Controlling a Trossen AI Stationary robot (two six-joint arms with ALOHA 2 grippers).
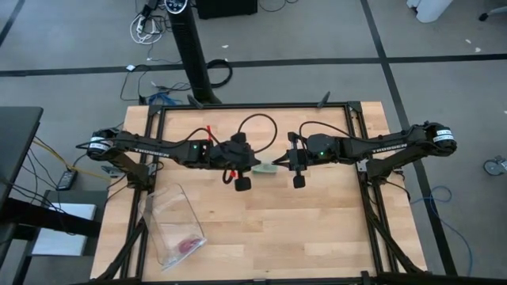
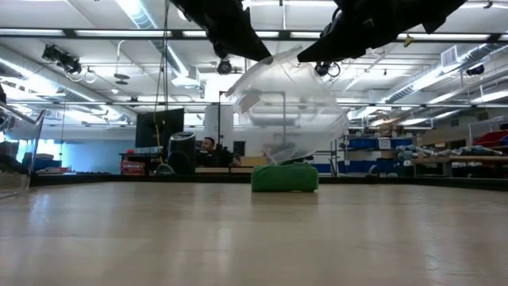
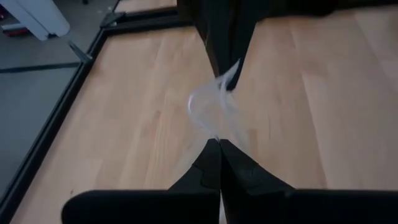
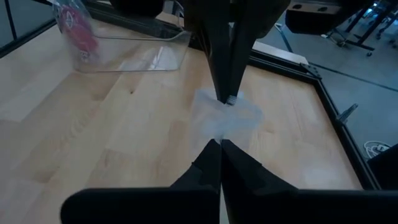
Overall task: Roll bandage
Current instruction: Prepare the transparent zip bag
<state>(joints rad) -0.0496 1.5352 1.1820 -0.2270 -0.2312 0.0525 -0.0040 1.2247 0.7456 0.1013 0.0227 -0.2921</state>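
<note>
While both arms are reaching toward the table's middle in the high view, the left gripper (image 1: 252,166) and right gripper (image 1: 285,164) are meeting over a clear plastic bag (image 1: 268,167); a second clear bag (image 1: 173,224) holding a small pink item (image 1: 188,245) is lying well apart, near the front left.

Low view: the bandage (image 2: 285,177), a small green roll, is sitting on the table (image 2: 238,238) beneath the raised, ballooning bag.

Left wrist view: the left jaws are pressing together, pinching the bag's film (image 3: 214,112); the far gripper is pinching it too.

Right wrist view: the right jaws are closing tight on the bag's edge (image 4: 225,118).
</note>
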